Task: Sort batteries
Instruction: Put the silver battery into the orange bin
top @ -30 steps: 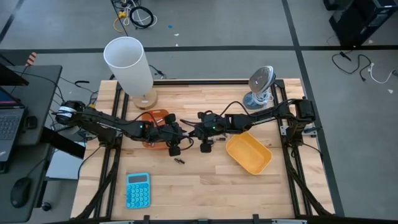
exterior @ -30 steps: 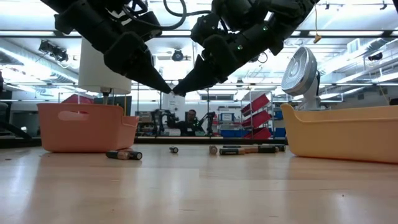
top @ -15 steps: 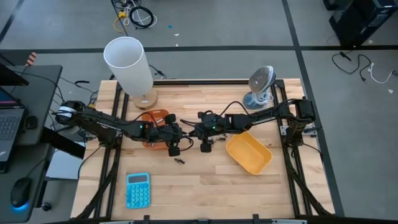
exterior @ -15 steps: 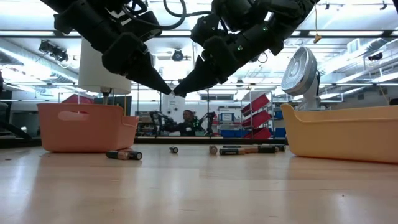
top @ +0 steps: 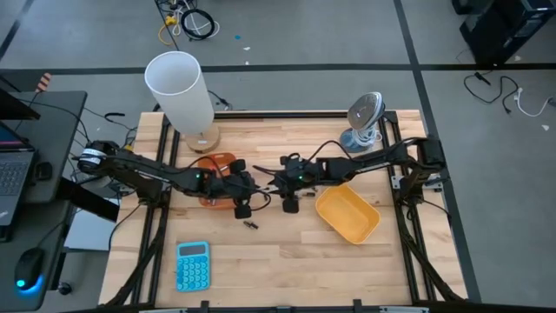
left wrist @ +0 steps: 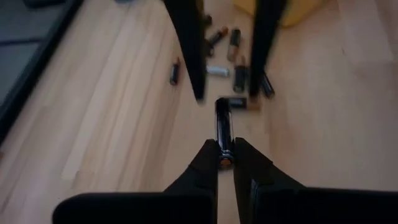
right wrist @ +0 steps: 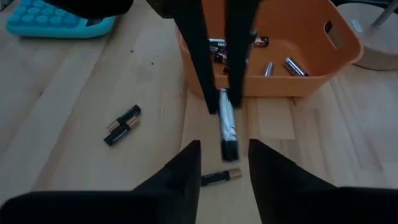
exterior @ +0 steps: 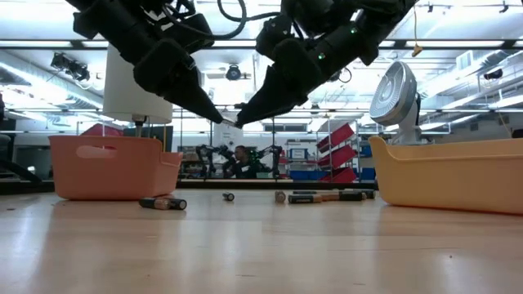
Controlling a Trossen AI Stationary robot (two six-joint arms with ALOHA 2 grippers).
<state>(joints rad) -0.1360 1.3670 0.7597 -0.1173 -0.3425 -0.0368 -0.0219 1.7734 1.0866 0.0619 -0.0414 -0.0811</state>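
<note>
Above the table's middle my two grippers meet tip to tip. My left gripper (left wrist: 225, 154) is shut on a silvery battery with a dark end (right wrist: 227, 124). My right gripper (right wrist: 224, 155) is open, one finger on each side of the battery's other end, with a gap on both sides. More batteries lie on their sides on the wood (left wrist: 239, 70), (right wrist: 122, 124), (exterior: 163, 203), and several lie in the orange tray (right wrist: 280, 68). The yellow tray (top: 347, 214) stands to the right. My left gripper pinches the battery by one end (left wrist: 224, 148) between its two fingertips. The fingers come from the table's left, slanting down, and the battery sticks out ahead roughly along their line. It is lifted clear of the table, its free end (left wrist: 222, 106) between the right gripper's fingers.
A blue calculator (top: 192, 265) lies near the front left. A white lamp shade (top: 181, 87) stands at the back left and a small fan (top: 365, 117) at the back right. The orange tray (exterior: 114, 167) sits under the left arm.
Both hands have stayed where they were. My right gripper's fingers have parted and let go of the battery, which stays in the air in my left gripper's shut fingers.
</note>
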